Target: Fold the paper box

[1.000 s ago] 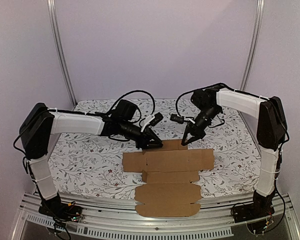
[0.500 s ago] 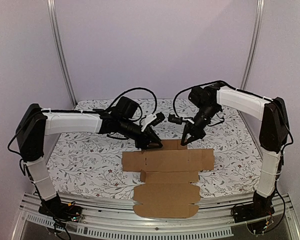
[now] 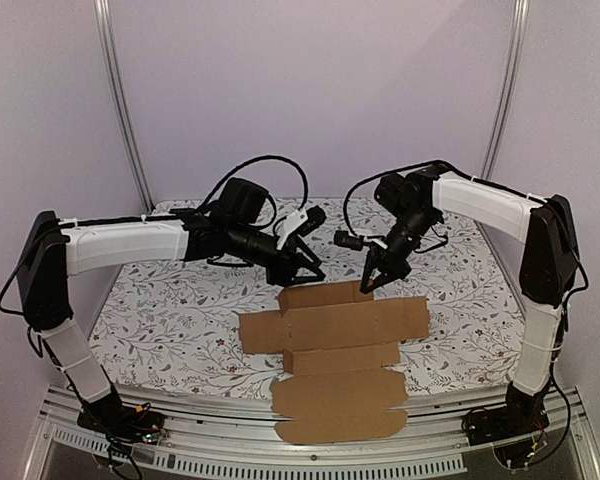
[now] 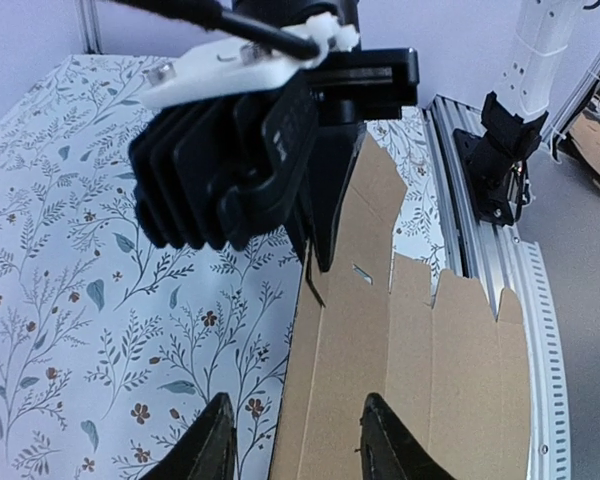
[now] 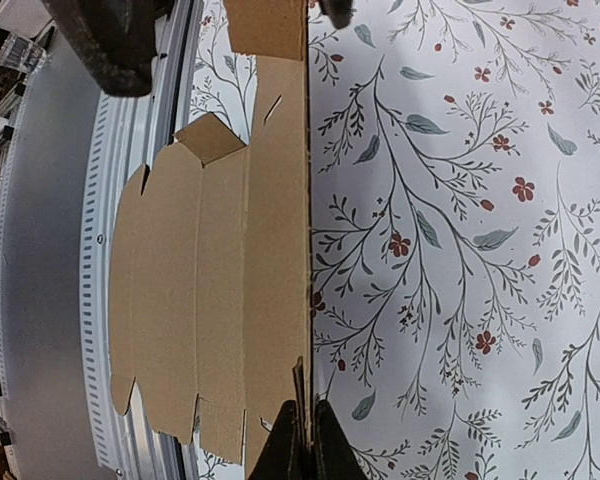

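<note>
Still a flat brown sheet, the box (image 3: 330, 325) lay mid-desk (image 3: 170, 300), its near flap hanging over the front rail (image 3: 180, 440). The right tool (image 3: 367, 286) was closed tight on the sheet's far edge, at the right end of the far flap, as its own wrist view showed. The left tool (image 3: 308, 272) had risen higher than a second before, and its jaws had widened to roughly half open. They hung over the sheet's far left part and gripped nothing. The sheet had slid and skewed slightly to the left in that time, and the far flap showed more of its face, apparently tipped up from the desk. That suggested the first fold was only starting, with the right tool the sole hold and every other crease not yet worked.
</note>
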Action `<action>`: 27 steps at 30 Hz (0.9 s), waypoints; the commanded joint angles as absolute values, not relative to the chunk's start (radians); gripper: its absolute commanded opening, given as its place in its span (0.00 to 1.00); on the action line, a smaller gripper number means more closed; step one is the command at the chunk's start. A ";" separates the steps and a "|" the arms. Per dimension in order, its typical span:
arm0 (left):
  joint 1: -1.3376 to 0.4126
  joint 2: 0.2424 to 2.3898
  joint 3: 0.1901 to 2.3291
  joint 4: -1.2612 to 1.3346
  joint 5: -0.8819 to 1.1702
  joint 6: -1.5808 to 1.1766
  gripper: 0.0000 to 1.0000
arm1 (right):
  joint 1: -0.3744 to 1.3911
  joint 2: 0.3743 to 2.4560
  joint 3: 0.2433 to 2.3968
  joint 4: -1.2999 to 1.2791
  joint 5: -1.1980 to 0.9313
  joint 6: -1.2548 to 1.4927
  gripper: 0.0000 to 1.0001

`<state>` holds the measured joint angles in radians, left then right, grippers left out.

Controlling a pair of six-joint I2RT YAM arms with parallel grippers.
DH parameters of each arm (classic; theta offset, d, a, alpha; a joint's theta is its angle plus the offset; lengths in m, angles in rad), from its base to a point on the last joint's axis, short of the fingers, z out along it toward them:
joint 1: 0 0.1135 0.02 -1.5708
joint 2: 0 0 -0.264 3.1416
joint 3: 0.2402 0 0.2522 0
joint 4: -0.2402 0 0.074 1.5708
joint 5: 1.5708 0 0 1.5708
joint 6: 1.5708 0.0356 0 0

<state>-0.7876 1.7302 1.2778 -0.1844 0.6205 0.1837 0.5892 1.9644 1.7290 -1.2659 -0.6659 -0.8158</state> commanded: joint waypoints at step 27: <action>-0.714 1.794 1.262 -0.166 0.709 0.065 0.00 | 0.359 1.783 1.639 -1.069 -0.726 -0.520 0.38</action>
